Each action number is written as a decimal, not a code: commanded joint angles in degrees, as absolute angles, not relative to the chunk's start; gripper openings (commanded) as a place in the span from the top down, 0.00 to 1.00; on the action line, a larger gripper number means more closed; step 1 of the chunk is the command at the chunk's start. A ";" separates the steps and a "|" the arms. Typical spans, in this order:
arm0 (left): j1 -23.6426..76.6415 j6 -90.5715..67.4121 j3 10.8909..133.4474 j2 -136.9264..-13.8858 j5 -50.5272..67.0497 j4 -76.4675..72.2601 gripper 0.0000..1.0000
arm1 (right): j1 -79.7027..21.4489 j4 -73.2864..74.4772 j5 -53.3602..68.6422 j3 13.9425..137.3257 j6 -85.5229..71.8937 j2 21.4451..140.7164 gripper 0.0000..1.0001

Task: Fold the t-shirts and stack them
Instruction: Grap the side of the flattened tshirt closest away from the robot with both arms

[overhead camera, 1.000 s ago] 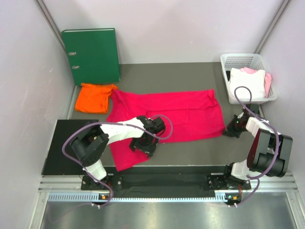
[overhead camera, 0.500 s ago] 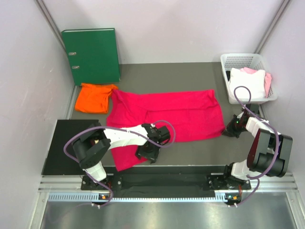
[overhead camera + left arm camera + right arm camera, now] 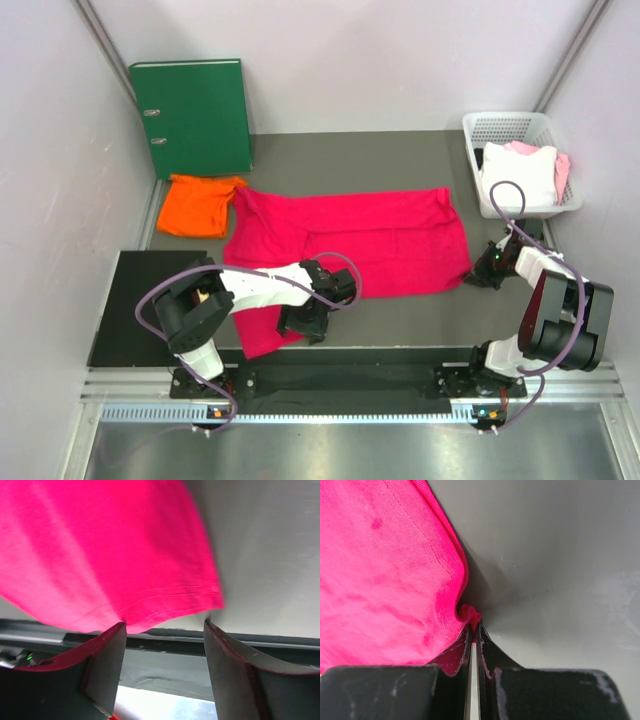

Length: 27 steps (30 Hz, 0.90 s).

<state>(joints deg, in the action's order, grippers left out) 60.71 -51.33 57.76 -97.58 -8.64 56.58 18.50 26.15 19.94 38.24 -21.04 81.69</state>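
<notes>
Holdings, placed from the green ring binder [image 3: 193, 115]:

1. Crimson-pink t-shirt [image 3: 380, 235]: spread flat, in front of the binder and to its right, with one flap reaching toward my bases. Not yet folded.
2. Orange t-shirt [image 3: 200, 203]: directly in front of the binder, just beside the crimson one. I judge it is already folded.
3. My left gripper [image 3: 165, 625]: released, jaws apart, straddling the hem of the crimson flap, well in front of the binder. I judge it is placed to close on that hem.
4. My right gripper [image 3: 474, 626]: clenched on a pinch of the crimson edge, at the corner farthest from the binder. This probably anchors the cloth so a fold pulls taut.
</notes>
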 commanded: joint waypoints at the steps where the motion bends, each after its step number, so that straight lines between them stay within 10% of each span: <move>1: 60.64 -53.70 55.73 -100.81 -17.84 61.52 0.29 | 18.28 24.87 21.09 38.23 -20.48 80.68 1.00; 16: 56.25 -53.79 52.83 -102.39 -19.34 58.46 0.35 | 18.19 24.96 21.09 38.50 -20.48 80.95 0.99; 20: 54.94 -53.00 52.73 -102.13 -19.60 57.31 0.61 | 18.19 25.22 21.09 38.50 -20.22 80.77 0.99; 22: 54.84 -52.82 53.35 -102.13 -19.69 57.39 1.00 | 18.19 25.22 21.09 38.50 -20.22 80.68 0.99; 27: 54.84 -53.79 54.31 -99.06 -20.12 61.16 1.00 | 18.19 25.84 21.18 39.20 -19.95 80.25 0.99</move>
<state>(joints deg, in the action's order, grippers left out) 55.11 -51.92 54.33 -100.99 -17.65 64.12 18.50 26.17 20.69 38.24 -20.99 81.71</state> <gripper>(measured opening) 0.027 0.011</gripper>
